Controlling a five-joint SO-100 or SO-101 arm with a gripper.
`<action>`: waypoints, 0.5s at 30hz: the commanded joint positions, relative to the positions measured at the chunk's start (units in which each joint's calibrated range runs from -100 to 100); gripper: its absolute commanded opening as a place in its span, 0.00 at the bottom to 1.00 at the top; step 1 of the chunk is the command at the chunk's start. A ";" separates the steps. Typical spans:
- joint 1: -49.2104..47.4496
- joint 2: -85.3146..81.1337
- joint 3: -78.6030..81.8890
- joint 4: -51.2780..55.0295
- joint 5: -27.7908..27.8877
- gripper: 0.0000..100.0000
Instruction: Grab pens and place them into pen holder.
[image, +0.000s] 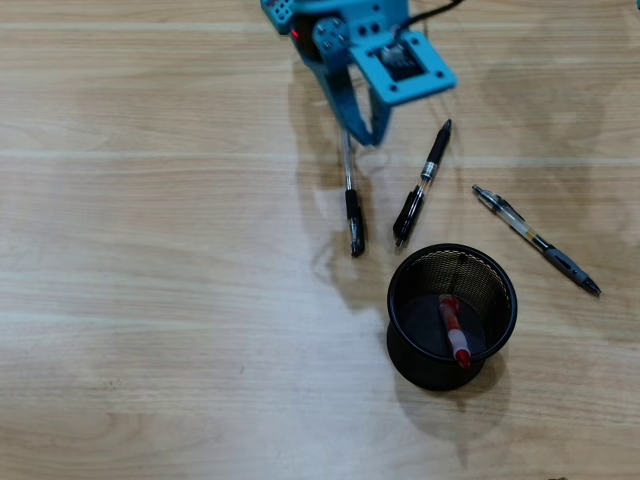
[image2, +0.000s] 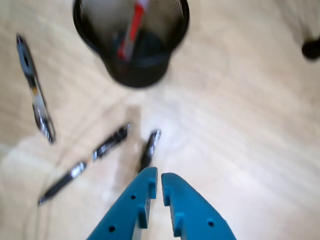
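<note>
Here the red pen is being held inside the black wire-mesh pen holder, leaning against its inner wall, as is also shown in the wrist view. Three more pens are being carried by the wooden worktop outside the cup. In the overhead view, a black-and-clear pen is lying to the upper left of the holder, with its upper end being hidden under the blue end effector. A second black-and-clear pen is lying just right of it, slightly slanted, near the holder's rim but apart from it. The clear pen with a grey end is lying diagonally to the upper right of the holder, well apart from the other two.

In the wrist view the end effector is being shown with its two blue fingers nearly pressed together, only a thin slit between them and nothing pinched. It is hanging directly over the nearest black-and-clear pen; contact cannot be told.
</note>
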 joint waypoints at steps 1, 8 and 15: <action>3.66 -7.01 -0.16 10.78 0.68 0.02; 7.77 -10.91 1.83 19.53 1.15 0.02; 7.04 -13.89 8.98 18.17 0.68 0.02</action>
